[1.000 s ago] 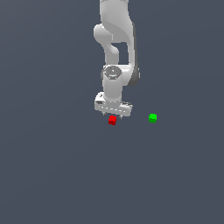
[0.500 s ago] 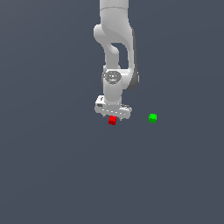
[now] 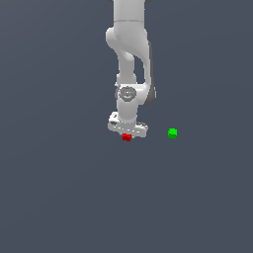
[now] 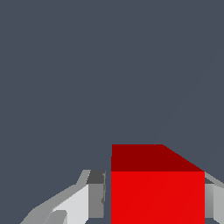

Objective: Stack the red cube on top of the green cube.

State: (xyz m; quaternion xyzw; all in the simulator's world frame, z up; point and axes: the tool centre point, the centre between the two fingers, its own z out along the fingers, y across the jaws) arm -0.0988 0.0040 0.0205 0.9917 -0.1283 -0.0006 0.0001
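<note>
Tool [image 3: 127, 132] straddles red cube [image 3: 126, 137], grip not visibly closed; lifting and stacking on green cube [image 3: 172, 133] remain.

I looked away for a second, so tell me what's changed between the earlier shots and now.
Little has changed. The end effector has sunk slightly further over the red cube, whose fingers now flank it in the wrist view; a closed grip isn't clear. The red cube and the green cube stayed put, apart.
</note>
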